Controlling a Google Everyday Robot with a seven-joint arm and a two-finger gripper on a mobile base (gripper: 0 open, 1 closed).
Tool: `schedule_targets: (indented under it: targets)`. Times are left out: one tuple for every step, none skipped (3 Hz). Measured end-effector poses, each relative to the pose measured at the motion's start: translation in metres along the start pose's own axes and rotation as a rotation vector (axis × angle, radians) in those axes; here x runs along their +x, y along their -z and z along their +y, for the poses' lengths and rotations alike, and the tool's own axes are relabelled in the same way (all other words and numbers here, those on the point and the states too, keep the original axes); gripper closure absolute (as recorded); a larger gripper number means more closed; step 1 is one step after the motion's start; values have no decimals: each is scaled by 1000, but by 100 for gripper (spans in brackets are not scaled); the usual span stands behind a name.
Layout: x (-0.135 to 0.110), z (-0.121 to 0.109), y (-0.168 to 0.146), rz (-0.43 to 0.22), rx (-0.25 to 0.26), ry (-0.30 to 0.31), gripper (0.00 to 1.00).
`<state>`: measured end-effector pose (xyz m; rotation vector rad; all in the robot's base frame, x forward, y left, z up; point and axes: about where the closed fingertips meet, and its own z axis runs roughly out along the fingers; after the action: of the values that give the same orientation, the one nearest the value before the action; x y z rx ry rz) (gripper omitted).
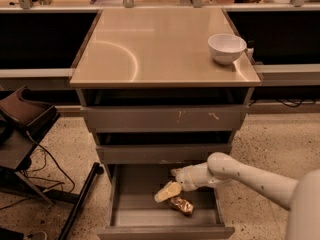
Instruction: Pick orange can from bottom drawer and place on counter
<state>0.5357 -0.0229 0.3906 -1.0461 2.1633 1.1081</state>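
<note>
The bottom drawer (132, 216) is pulled open below two shallower grey drawers. The orange can (181, 205) lies on its side on the drawer floor, right of centre, shiny orange-brown and gold. My gripper (167, 191) reaches into the drawer from the right on a white arm, its pale fingertips just above and left of the can. The counter (150, 46) is the glossy tan top of the cabinet, with a curved reflection mark.
A white bowl (226, 48) stands at the counter's right edge. A dark chair (22, 121) with cables and a black leg (80, 201) stands on the speckled floor to the left. Dark shelving runs behind the cabinet.
</note>
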Motion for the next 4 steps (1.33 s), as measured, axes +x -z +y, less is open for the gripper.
schedule_targets:
  targets:
    - [52, -62, -42, -28, 26, -144, 0]
    - [52, -62, -42, -28, 26, -144, 0]
    - [63, -85, -56, -51, 27, -206, 0]
    - [106, -142, -53, -137, 93, -380, 0]
